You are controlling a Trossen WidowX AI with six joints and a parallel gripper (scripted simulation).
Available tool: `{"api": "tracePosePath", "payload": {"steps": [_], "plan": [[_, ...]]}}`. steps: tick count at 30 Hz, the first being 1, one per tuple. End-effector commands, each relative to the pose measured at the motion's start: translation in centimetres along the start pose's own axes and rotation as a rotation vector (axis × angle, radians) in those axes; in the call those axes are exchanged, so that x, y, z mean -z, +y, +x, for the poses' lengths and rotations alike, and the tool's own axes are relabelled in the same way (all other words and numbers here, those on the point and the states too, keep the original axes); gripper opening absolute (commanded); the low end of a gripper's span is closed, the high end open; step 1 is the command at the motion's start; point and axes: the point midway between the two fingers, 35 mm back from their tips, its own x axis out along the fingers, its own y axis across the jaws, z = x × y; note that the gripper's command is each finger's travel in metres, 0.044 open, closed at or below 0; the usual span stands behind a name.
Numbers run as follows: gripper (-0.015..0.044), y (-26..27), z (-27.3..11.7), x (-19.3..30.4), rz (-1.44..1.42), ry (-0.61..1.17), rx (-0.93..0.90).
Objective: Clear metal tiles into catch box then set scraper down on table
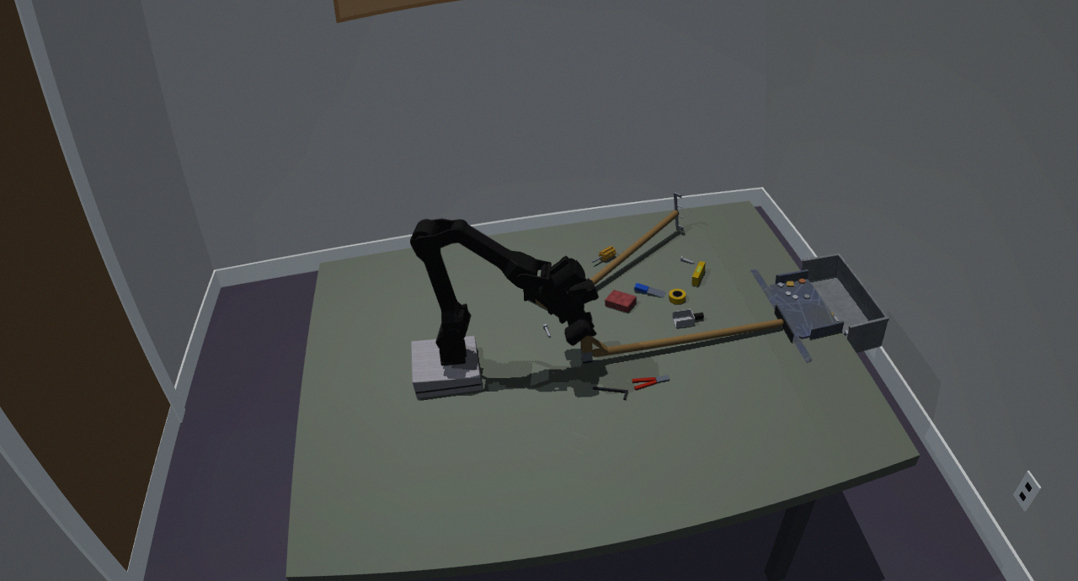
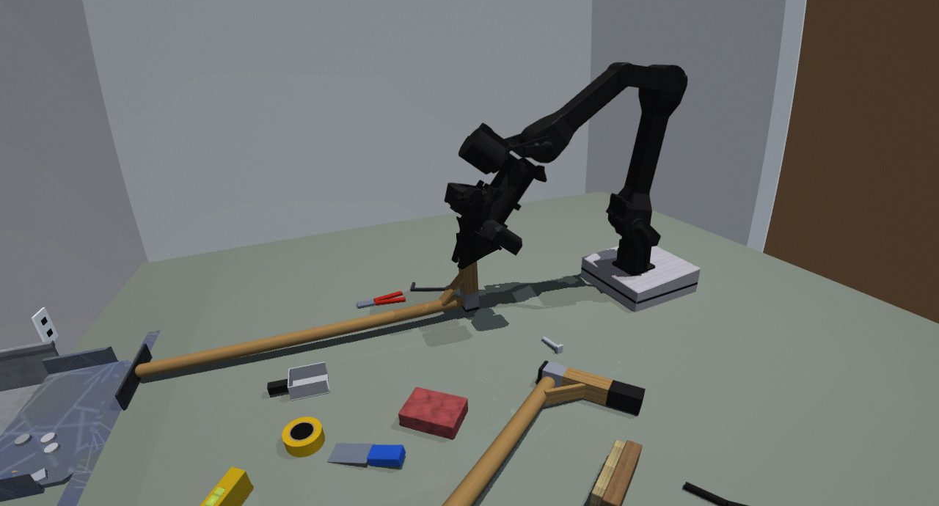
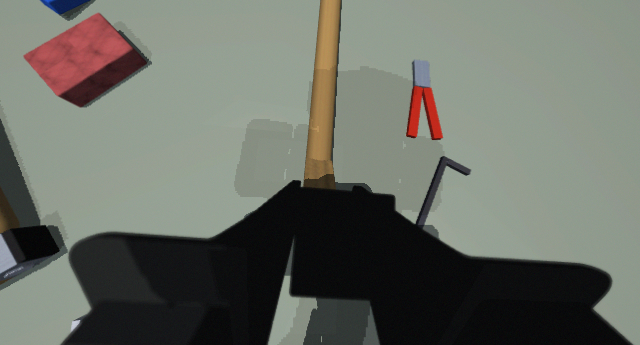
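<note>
- The top view gives us the whole steel bench plate point(image 1: 804, 312) point(image 2: 65, 405), with several metal tiles point(image 1: 795, 296) point(image 2: 48, 436) lying on it; our exterior view cuts the plate off at the left.
- From the top we look into the catch box point(image 1: 865, 292) point(image 2: 26, 355) at the plate's far end, while the wrist view shows neither.
- The exterior view shows us a wooden block point(image 2: 615, 470) and the second tool's grip point(image 2: 590, 385); from the top, the arm hides much of that grip.
- The wrist view brings us close to the red-handled pliers point(image 1: 649, 380) point(image 2: 381, 299) point(image 3: 421, 100) and hex key point(image 1: 611, 390) point(image 2: 430, 288) point(image 3: 432, 190), right of the scraper's shaft.
- We see a grey-green table point(image 1: 452, 472) point(image 2: 755, 345) point(image 3: 200, 35), grey walls, purple floor point(image 1: 233, 427) and a wall outlet point(image 1: 1027, 490) point(image 2: 44, 324).
- Our arm point(image 1: 489, 253) point(image 2: 590, 109) rises from a pale block point(image 1: 445, 386) point(image 2: 676, 267), bends at a high elbow and slopes down to the gripper point(image 1: 584, 336) point(image 2: 467, 265) point(image 3: 326, 191).
- Our gripper is pinching the upright wooden grip of the long scraper point(image 1: 693, 336) point(image 2: 295, 339) point(image 3: 325, 85); its shaft reaches to the plate's near side, where its dark blade stands.
</note>
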Motion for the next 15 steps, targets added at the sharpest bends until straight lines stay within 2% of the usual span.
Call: {"api": "tracePosePath", "payload": {"steps": [1, 15], "plan": [[0.0000, 0.1, -0.4, 0.2, -0.005, -0.012, -0.004], [0.0000, 0.4, -1.1, 1.9, -0.004, -0.013, -0.003]]}}
